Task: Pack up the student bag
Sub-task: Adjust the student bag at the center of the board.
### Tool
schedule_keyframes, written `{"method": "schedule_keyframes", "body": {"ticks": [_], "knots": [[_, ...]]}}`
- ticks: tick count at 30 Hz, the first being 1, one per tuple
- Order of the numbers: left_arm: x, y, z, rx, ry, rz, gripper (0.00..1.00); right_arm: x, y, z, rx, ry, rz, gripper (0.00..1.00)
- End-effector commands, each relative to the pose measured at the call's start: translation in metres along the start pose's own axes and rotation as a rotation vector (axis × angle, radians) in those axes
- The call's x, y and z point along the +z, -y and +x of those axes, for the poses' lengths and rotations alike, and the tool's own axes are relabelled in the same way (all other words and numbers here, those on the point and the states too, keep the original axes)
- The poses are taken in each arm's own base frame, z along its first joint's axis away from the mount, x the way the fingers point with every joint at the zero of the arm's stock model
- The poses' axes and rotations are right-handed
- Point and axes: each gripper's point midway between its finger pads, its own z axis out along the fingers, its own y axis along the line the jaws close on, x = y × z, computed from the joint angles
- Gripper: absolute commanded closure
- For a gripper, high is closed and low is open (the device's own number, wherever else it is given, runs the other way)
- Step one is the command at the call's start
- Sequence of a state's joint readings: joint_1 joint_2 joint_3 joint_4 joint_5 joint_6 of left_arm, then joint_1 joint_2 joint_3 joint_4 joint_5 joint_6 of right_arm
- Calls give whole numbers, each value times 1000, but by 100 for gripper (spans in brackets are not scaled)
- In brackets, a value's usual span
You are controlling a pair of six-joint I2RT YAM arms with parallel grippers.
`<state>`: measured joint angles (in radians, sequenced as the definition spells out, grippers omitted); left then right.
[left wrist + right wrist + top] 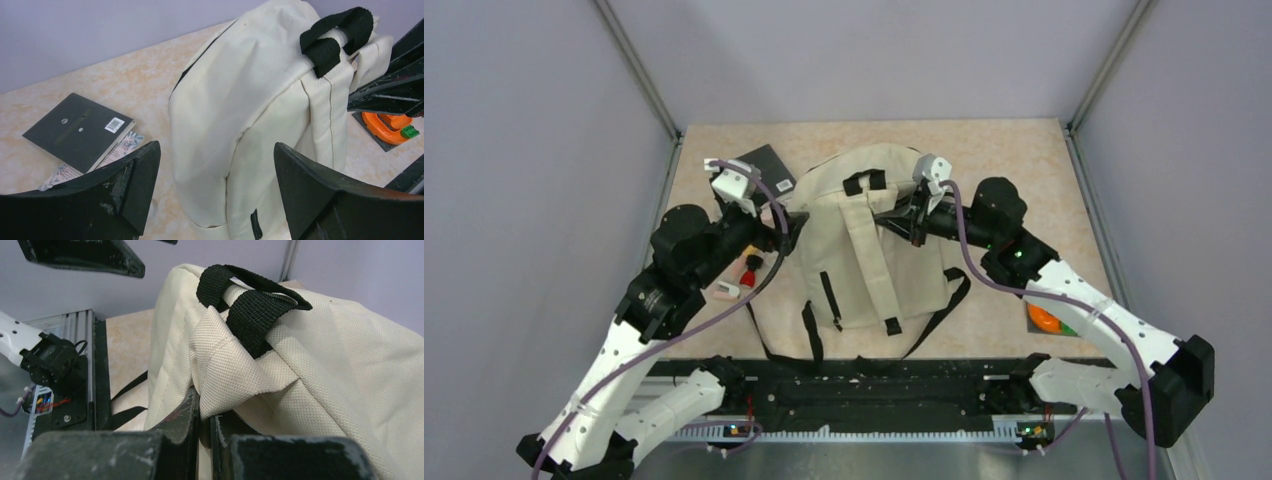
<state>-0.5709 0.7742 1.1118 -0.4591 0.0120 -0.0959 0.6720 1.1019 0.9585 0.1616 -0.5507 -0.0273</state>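
Note:
The student bag (864, 250) is a large cream backpack lying straps-up in the middle of the table, its black top handle (864, 182) at the far end. It also shows in the left wrist view (250, 100) and the right wrist view (350, 365). My right gripper (205, 407) is shut on a fold of the cream shoulder strap just below the handle (250, 300) and holds that end raised; in the top view it (889, 215) reaches in from the right. My left gripper (215, 155) is open and empty beside the bag's left side (792, 225).
A black notebook (767, 165) lies on a patterned booklet (125, 145) at the far left. A small red item (750, 264) and a pale one (724, 292) lie left of the bag. An orange and green object (1046, 318) sits at the right. Black straps trail towards the near rail (864, 385).

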Motion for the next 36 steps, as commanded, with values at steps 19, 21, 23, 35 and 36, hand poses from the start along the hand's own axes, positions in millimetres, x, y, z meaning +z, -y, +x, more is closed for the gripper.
{"method": "schedule_keyframes", "body": {"ticks": [19,21,23,35,36], "knots": [[30,8,32,61,-5,79,100,-33,36,-7,165,47,338,31],[26,1,28,38,54,36,100,-52,50,1,285,73,487,24],[23,1,25,15,107,33,100,-69,60,8,417,122,619,24],[6,-50,-51,-170,339,-296,100,-33,55,-20,705,323,542,18],[4,-53,-60,-177,365,-314,100,-23,53,-24,705,320,522,18]]}}
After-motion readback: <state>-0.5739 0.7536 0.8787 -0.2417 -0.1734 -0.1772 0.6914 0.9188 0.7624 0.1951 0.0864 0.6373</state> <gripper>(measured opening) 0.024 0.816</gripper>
